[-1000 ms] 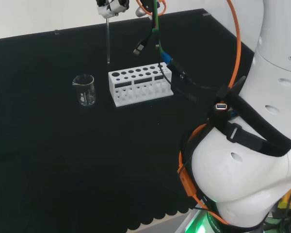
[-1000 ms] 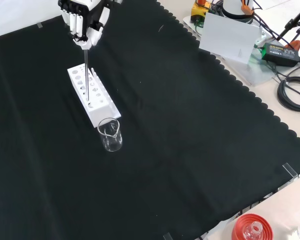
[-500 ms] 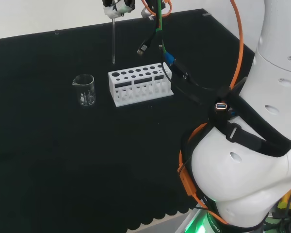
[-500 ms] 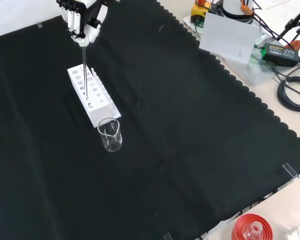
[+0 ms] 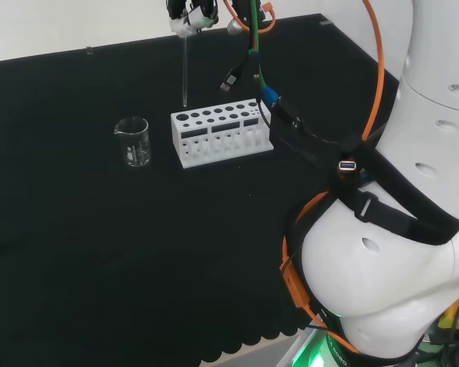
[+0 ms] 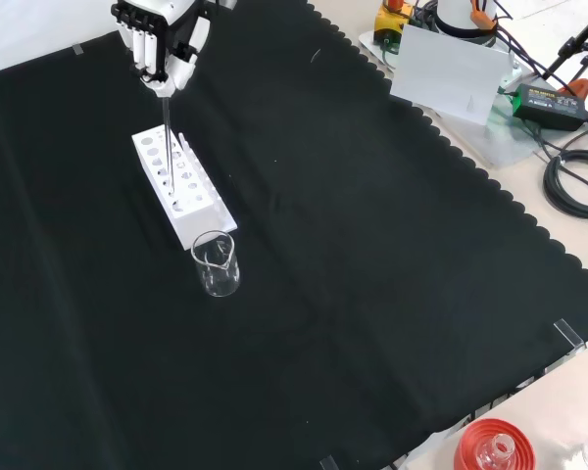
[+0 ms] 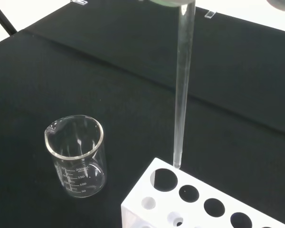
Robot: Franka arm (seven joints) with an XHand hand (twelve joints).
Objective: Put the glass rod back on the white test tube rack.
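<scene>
Lab setting, robotics bench. Worktop point(image 6: 372, 274) draped in black cloth with a scalloped edge. Chemistry glassware out: white test tube rack point(image 5: 220, 131) with rows of round holes, graduated clear beaker point(image 7: 78, 161) just beside it, thin glass rod point(image 7: 183, 85) upright above the rack. Red ribbed ring stand point(image 6: 494, 448) at the front view's lower edge. Cables point(image 6: 575, 181) and a power adapter point(image 6: 549, 98) lie off the cloth.

black cloth point(image 6: 372, 255), pale bench edge point(image 6: 568, 255)
</scene>
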